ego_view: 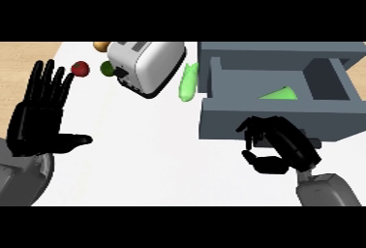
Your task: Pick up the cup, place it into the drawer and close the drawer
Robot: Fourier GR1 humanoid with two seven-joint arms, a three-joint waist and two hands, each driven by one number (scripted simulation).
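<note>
You saw only a green wedge of something inside the drawer (279, 72), its front wall hiding the rest. The right hand (279, 145) covered the drawer's handle. The toaster (146, 63) hid part of an orange thing (100, 45) behind it.

Glossy metal toaster (146, 65), matt grey drawer (279, 116)
</note>
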